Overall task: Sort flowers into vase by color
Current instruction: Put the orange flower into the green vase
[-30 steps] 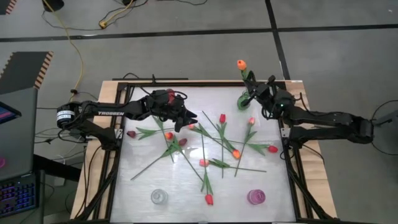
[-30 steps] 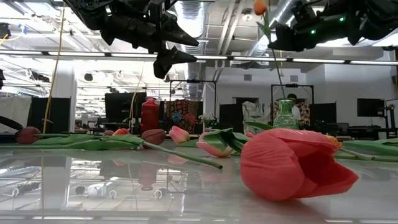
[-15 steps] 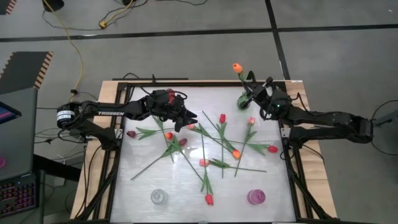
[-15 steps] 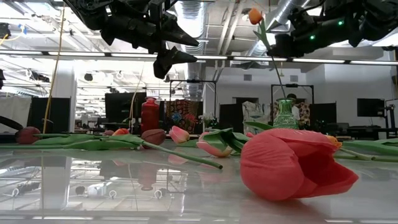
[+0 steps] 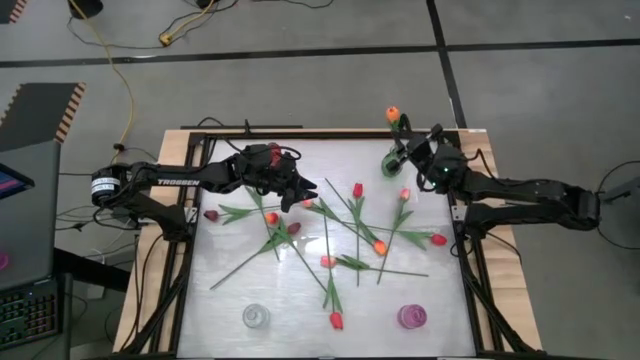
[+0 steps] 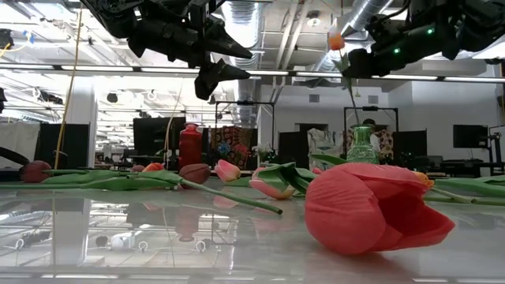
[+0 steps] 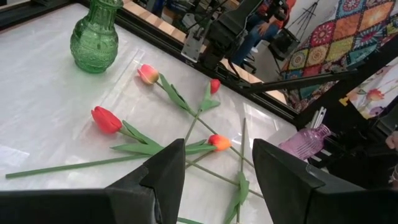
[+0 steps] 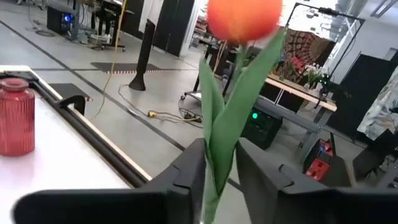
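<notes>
My right end effector is letting go of the orange tulip's thin stem over the green vase. It looks light and floppy, so I'd grip low. Left end effector hangs spread above the surface.

Overhead view straight down, low view level across the tabletop, both sharing green vase.

We see a grey tiled floor with a yellow cable across it. Overhead, long ceiling lights glow. A patchwork quilt hangs behind.
</notes>
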`<state>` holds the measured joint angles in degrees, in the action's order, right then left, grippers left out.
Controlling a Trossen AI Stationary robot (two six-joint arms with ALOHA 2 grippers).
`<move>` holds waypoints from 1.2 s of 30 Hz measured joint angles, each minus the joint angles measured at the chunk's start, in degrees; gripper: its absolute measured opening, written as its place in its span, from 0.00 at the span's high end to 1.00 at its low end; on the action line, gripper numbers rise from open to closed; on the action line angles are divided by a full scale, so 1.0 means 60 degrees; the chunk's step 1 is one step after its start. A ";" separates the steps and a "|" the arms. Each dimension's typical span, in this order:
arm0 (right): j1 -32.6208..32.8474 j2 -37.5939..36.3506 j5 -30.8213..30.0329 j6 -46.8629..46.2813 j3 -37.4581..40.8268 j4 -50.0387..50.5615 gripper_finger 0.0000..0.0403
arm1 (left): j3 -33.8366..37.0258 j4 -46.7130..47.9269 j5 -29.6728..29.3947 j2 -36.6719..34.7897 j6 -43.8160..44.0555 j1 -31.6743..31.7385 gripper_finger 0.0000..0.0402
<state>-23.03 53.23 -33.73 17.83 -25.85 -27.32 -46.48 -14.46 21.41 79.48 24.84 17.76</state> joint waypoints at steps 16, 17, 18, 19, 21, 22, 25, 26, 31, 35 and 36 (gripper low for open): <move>0.0751 -0.0584 -0.1472 0.0019 -0.0004 0.1360 0.49 | 0.0000 0.0610 0.0124 0.0000 -0.0501 0.0000 0.57; 0.0836 -0.0681 -0.1476 0.0017 -0.0004 0.1420 0.49 | 0.0000 0.0784 0.0127 0.0000 -0.0500 0.0000 0.57; 0.0915 -0.0782 -0.1476 0.0013 -0.0004 0.1475 0.49 | 0.0000 0.0967 0.0151 0.0000 -0.0501 0.0000 0.57; 0.1004 -0.0890 -0.1476 0.0010 -0.0004 0.1560 0.49 | 0.0000 0.1151 0.0239 0.0002 -0.0503 0.0000 0.57; 0.1166 -0.1086 -0.1476 -0.0001 -0.0004 0.1647 0.49 | 0.0000 0.1534 0.0509 0.0004 -0.0476 0.0000 0.57; 0.1244 -0.1194 -0.1476 -0.0065 -0.0004 0.1728 0.49 | 0.0000 0.1705 0.0635 0.0004 -0.0387 -0.0012 0.57; 0.1448 -0.1512 -0.1476 -0.0445 -0.0004 0.2031 0.49 | -0.0004 0.2312 0.0891 0.0004 -0.0025 -0.0118 0.57; 0.1510 -0.1618 -0.1476 -0.0533 -0.0004 0.2195 0.50 | -0.0004 0.2494 0.0936 0.0004 0.0140 -0.0180 0.57; 0.1839 -0.1994 -0.1472 -0.1170 -0.0004 0.2937 0.50 | -0.0004 0.3706 0.1110 0.0004 0.1224 -0.0610 0.57; 0.2181 -0.2128 -0.1431 -0.1602 -0.0004 0.3361 0.50 | -0.0004 0.4648 0.1106 0.0004 0.2843 -0.1066 0.57; 0.2275 -0.2134 -0.1422 -0.1686 -0.0004 0.3411 0.50 | -0.0004 0.4819 0.1107 0.0004 0.3317 -0.1188 0.57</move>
<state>-9.37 40.43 -42.27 7.71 -25.87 -6.85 -46.50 14.46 28.05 79.50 44.74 10.63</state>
